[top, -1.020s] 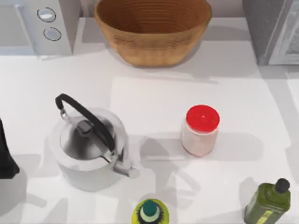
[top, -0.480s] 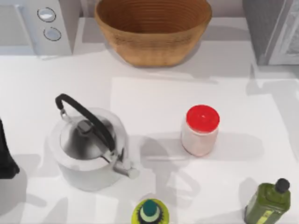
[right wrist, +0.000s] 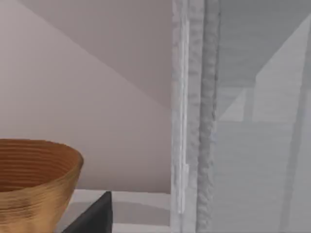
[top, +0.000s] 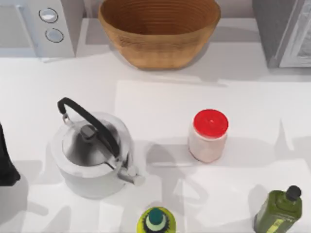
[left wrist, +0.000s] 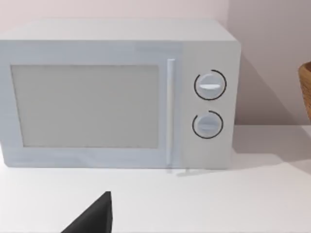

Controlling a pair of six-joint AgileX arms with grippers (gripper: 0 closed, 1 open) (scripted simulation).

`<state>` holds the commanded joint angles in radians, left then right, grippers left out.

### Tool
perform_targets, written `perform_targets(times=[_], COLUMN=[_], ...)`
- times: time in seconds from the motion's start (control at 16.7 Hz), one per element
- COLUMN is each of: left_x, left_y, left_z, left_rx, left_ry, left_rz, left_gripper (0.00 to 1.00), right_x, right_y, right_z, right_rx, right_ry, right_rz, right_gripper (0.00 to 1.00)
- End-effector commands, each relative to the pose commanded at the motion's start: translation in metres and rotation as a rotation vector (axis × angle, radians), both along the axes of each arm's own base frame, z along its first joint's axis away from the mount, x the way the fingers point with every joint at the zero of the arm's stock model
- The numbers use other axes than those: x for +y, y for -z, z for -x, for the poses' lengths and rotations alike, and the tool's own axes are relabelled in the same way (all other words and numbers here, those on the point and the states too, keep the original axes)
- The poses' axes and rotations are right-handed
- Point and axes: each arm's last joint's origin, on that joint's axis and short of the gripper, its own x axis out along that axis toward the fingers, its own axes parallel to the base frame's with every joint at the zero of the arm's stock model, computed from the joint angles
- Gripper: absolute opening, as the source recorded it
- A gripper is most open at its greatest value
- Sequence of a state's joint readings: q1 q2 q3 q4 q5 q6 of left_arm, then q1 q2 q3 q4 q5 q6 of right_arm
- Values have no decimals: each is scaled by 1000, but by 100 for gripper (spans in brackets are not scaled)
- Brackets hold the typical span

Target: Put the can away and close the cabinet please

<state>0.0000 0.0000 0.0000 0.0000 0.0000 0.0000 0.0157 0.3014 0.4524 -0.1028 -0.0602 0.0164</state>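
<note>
The left arm (top: 6, 160) shows in the top view as a dark shape at the table's left edge, beside the kettle (top: 95, 155). The left wrist view faces the white microwave (left wrist: 121, 94) square on, with a black finger tip (left wrist: 95, 216) low in the picture; whether the left claw is apart or together cannot be told. The right wrist view faces the grey cabinet (right wrist: 233, 116), its door edge (right wrist: 182, 107) running upright through the picture, the wicker basket (right wrist: 34, 177) beside it and a black finger tip (right wrist: 92, 216) low in the picture; the right claw's state cannot be told either. On the white table (top: 160, 97) stand the red-lidded white jar (top: 209, 136), an olive oil bottle (top: 279, 211) and a yellow-green bottle (top: 156, 221). The cabinet (top: 286, 31) occupies the far right corner.
</note>
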Motion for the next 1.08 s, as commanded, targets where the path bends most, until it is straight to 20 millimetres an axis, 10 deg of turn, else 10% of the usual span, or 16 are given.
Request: perform_targets(times=[0.42, 1.08], left_x=[0, 0], left_y=[0, 0], left_z=[0, 0], left_rx=[0, 0], left_ry=[0, 0], left_rz=[0, 0], left_gripper=[100, 100], right_x=[-4, -7], right_y=[112, 109], right_z=[0, -3], right_rx=[45, 24], right_ry=[68, 57], right_rz=[9, 10], right_gripper=[100, 100])
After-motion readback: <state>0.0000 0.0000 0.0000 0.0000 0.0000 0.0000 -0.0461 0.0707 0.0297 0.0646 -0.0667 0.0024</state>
